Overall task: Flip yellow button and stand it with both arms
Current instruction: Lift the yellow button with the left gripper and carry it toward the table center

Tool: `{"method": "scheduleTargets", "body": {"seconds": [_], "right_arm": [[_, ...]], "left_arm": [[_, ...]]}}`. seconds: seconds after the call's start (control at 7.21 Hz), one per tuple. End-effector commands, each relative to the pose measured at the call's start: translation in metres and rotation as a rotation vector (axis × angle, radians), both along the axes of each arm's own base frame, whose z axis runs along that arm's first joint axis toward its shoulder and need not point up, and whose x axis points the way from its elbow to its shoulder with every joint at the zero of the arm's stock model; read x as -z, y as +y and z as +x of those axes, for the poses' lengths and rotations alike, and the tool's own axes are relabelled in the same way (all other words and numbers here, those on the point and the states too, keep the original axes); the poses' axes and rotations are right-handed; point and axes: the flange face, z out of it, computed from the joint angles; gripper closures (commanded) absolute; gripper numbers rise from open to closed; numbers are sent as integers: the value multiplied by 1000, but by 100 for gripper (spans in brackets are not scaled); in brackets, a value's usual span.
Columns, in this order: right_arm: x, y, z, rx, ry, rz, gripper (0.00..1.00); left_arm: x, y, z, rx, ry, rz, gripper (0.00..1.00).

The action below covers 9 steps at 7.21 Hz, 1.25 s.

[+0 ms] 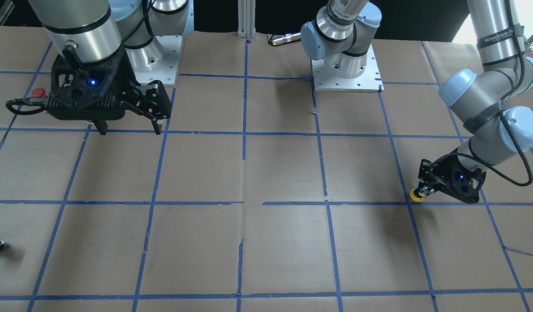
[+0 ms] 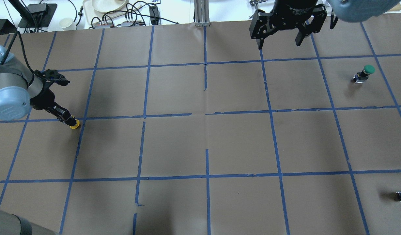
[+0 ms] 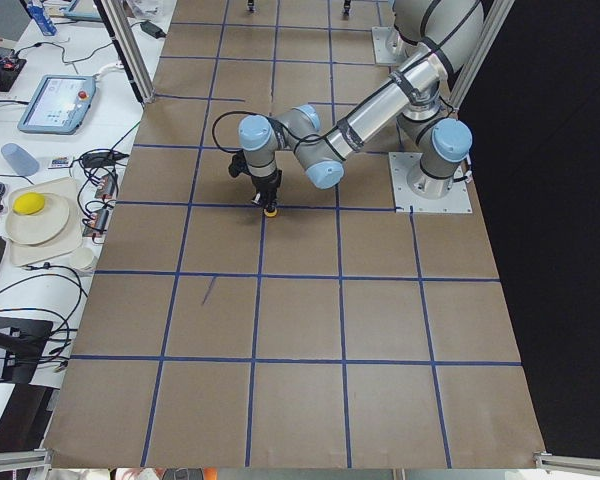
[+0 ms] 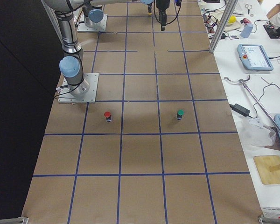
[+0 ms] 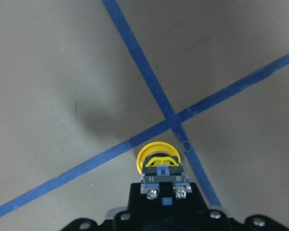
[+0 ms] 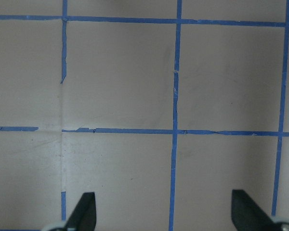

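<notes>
Even overhead light, soft shadows on the brown paper (image 1: 283,173) (faint central sheen), sharp focus.

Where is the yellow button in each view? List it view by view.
Front-facing: yellow button at right, mid-height.
Overhead: button far left.
Exterior left: button upper centre.
Exterior right: cannot tell.
Left wrist: button bottom centre.
Right wrist: not in it.
Landmark: blue tape crossing beside it.
</notes>
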Motion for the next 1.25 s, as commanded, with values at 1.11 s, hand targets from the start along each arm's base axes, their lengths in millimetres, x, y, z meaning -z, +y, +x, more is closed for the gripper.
{"method": "scheduleTargets", "body": {"seconds": [1.11], "right_arm": [[-2, -18, -149, 320, -383, 105, 1]], "left_arm": [[-154, -37, -210, -1007, 775, 568, 96]]}}
